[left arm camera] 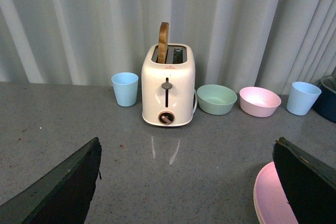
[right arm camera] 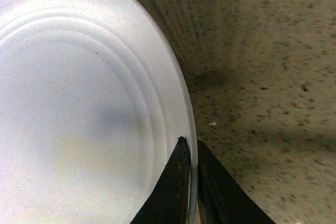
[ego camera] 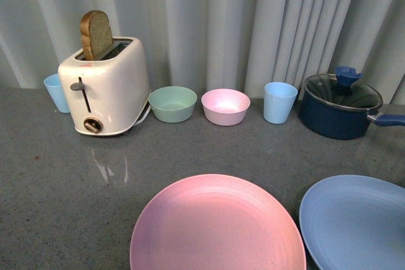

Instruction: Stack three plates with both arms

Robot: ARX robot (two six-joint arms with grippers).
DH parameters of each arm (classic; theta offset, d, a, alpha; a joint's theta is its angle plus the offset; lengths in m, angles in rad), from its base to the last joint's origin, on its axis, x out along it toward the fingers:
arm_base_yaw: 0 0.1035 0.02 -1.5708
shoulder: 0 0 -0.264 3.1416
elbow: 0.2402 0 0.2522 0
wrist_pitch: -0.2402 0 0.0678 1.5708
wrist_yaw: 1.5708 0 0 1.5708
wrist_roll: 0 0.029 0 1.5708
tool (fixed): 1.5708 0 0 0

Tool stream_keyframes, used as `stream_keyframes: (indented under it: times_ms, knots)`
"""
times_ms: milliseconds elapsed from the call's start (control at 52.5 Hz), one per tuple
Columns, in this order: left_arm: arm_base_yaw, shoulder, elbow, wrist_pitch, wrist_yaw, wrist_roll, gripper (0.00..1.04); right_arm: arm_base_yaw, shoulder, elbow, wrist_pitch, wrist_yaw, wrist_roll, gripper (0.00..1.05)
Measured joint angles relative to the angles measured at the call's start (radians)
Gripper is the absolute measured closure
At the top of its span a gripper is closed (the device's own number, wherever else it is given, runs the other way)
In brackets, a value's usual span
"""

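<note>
Blue plate (right arm camera: 79,103), pinched at its rim by the right pincer (right arm camera: 190,145), could slip from so shallow a grip when lifted; left pincer (left arm camera: 187,141) hangs spread, empty.

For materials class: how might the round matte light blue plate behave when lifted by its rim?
Probably stiff: the light blue plate shows no bend where the right gripper pinches it. Wide and edge-held, it may tilt or slip.

Bare counter (ego camera: 57,200) left — toaster (ego camera: 107,86) behind
</note>
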Motion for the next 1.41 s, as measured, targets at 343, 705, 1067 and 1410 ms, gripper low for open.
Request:
stream_keyframes:
  times_ms: [343, 705, 1067, 1410]
  knots:
    - [0.0, 0.0, 0.0, 0.0, 0.0, 0.0, 0.07, -0.12, -0.267, -0.044, -0.126, -0.124, -0.033, 1.01]
    - [0.0, 0.0, 0.0, 0.0, 0.0, 0.0, 0.07, 0.231, -0.451, -0.13, 0.032, -0.161, 0.156, 1.01]
    - [0.0, 0.0, 0.0, 0.0, 0.0, 0.0, 0.07, 0.585, -0.191, -0.116, 0.226, -0.093, 0.317, 1.01]
    - [0.0, 0.0, 0.0, 0.0, 0.0, 0.0, 0.07, 0.6, -0.117, -0.051, 0.224, -0.09, 0.324, 1.01]
